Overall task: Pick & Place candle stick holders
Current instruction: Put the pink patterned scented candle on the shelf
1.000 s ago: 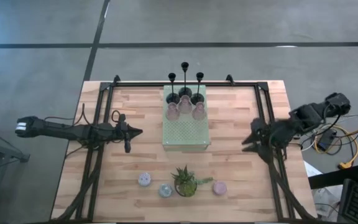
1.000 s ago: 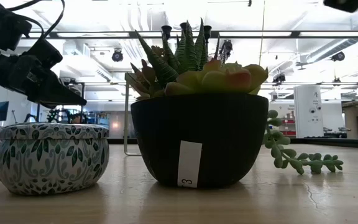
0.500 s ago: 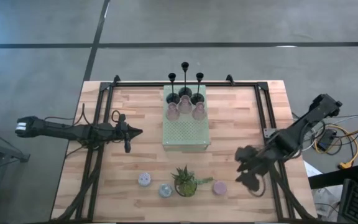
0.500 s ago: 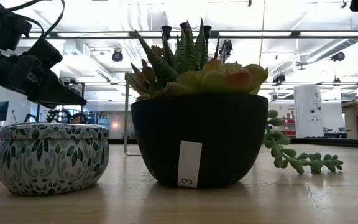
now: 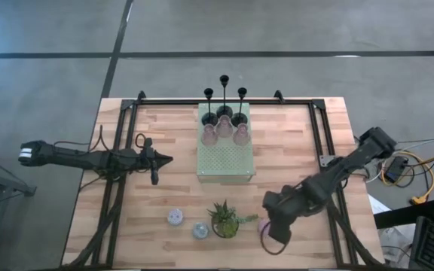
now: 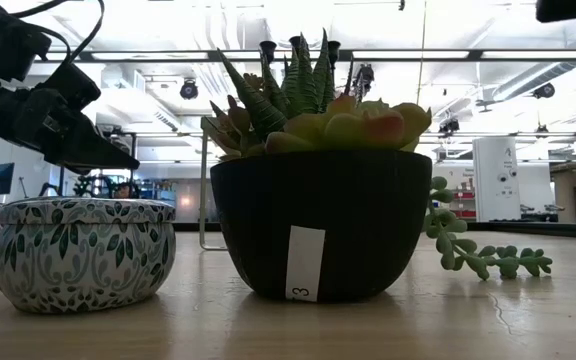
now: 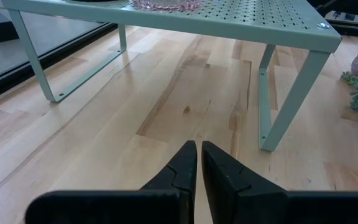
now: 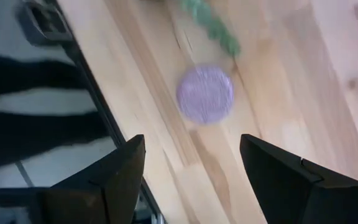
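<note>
High view: the right gripper [image 5: 271,228] has swung in from the table's right edge to hover over the near-right pink cup [image 5: 263,225], so a pick looks about to begin. The left gripper [image 5: 163,159] waits mid-left, shut.

Low view: the plant [image 6: 313,190] and patterned cup [image 6: 83,250] sit undisturbed.

Right wrist view: the fingers [image 8: 120,171] are spread, empty, with the cup [image 8: 205,94] ahead between them.
</note>
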